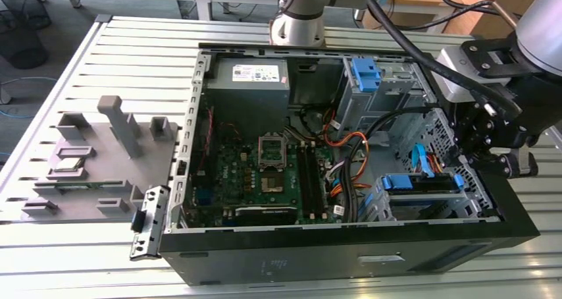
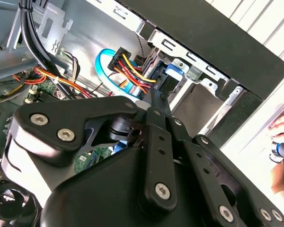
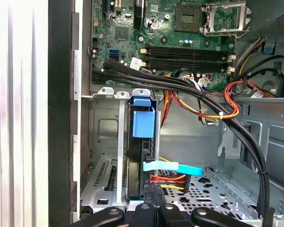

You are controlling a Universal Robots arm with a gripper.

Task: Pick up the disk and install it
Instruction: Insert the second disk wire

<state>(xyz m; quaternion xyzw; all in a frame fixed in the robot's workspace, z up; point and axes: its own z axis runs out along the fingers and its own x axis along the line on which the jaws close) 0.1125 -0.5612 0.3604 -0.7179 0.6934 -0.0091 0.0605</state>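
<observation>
— Where was the claw [image 3: 154, 197]?

— Around the top rim of the open computer case [image 1: 351, 236], at the drive cage [image 1: 420, 197] near the front corner. In both wrist views its black, bolted metal links tapered to a narrow tip. That tip sat at the end of the disk [image 3: 141, 142], where the pale blue ribbon cable [image 3: 173, 168] and the red, yellow and black power wires [image 3: 168, 178] plug in.

— Was it gripping anything?

— I couldn't tell; the fingertips were drawn close together, but whether they pinched the disk's edge was hidden.

— And the disk itself?

— It stood on edge in a slot of the perforated grey steel cage, its blue plastic bracket tab [image 3: 143, 120] facing outward.

— What else was in the case?

— A green motherboard [image 1: 268, 167] with an empty square socket, black memory slots, thick black cables, and a grey power supply box [image 1: 250, 81] in the far corner. The case lay on a ribbed aluminium desk [image 1: 131, 49], beside a grey moulded fixture [image 1: 97, 161].
</observation>
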